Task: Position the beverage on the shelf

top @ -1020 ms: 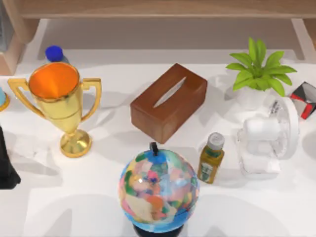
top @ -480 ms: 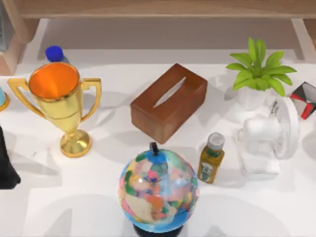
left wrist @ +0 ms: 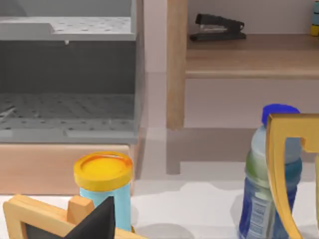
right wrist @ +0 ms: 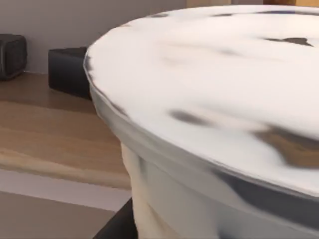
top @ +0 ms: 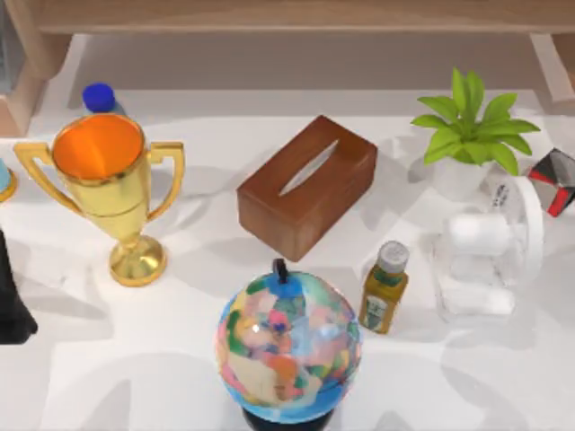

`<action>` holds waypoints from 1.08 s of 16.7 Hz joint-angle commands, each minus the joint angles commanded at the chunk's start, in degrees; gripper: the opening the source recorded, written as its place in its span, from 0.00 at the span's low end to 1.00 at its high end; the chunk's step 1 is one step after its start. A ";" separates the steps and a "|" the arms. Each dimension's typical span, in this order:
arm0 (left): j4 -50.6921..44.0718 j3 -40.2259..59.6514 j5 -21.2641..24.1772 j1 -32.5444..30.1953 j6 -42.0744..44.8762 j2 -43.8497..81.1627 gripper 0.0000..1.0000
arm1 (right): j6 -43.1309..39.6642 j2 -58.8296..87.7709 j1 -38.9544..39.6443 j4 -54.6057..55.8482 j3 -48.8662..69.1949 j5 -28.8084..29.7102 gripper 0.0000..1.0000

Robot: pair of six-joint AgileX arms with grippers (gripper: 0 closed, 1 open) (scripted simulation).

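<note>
- Left gripper [top: 11, 301]: a black form cut off by the left edge of the table [top: 135, 377], parked low beside the gold trophy [top: 112, 193]. In the left wrist view a single dark tip [left wrist: 102, 219] stood at the frame edge. Jaw state could not be told.
- Right gripper [top: 474, 269]: a black form, out of the top view and only partly seen in the right wrist view, so the jaw state could not be told.
- Yellow bottle: a small olive-yellow bottle with a grey cap, upright on the table. It stood between the globe [top: 287, 346] and the white fan, near the brown tissue box [top: 307, 186] and well apart from the shelf.
- Shelf [top: 296, 16]: a light wooden board along the far side of the table, cut off by the frame's top. In the left wrist view its upright [left wrist: 177, 64] carried the board, with a black stapler [left wrist: 217, 27] lying on it.
- Blue-capped bottle [top: 99, 97]: upright behind the trophy, its body largely hidden by the cup. In the left wrist view it was partly covered by a trophy handle [left wrist: 281, 169].
- Yellow-lidded container [left wrist: 103, 181]: its lower part was hidden behind a wooden frame [left wrist: 40, 219].
- Right wrist view: a white rounded rim [right wrist: 209, 99] very close to the lens, identity unclear. Dark objects [right wrist: 67, 69] sat on the shelf board behind it.
</note>
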 joint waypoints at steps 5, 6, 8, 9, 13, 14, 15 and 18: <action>0.00 0.00 0.00 0.00 0.00 0.00 1.00 | 1.64 -3.46 14.27 -12.29 10.14 10.30 0.00; 0.00 0.00 0.00 0.00 0.00 0.00 1.00 | 1.91 -3.62 16.83 -15.13 12.48 12.78 0.00; 0.00 0.00 0.00 0.00 0.00 0.00 1.00 | 2.37 -3.34 21.46 -21.04 17.30 18.07 0.00; 0.00 0.00 0.00 0.00 0.00 0.00 1.00 | 2.57 -2.98 23.54 -24.03 19.74 20.81 0.00; 0.00 0.00 0.00 0.00 0.00 0.00 1.00 | 3.21 -0.61 30.30 -35.78 29.37 31.66 0.00; 0.00 0.00 0.00 0.00 0.00 0.00 1.00 | 3.33 0.10 31.61 -38.54 31.66 34.21 0.00; 0.00 0.00 0.00 0.00 0.00 0.00 1.00 | 3.42 0.81 32.77 -41.18 33.87 36.64 0.00; 0.00 0.00 0.00 0.00 0.00 0.00 1.00 | 3.57 2.66 35.51 -48.13 39.83 43.09 0.00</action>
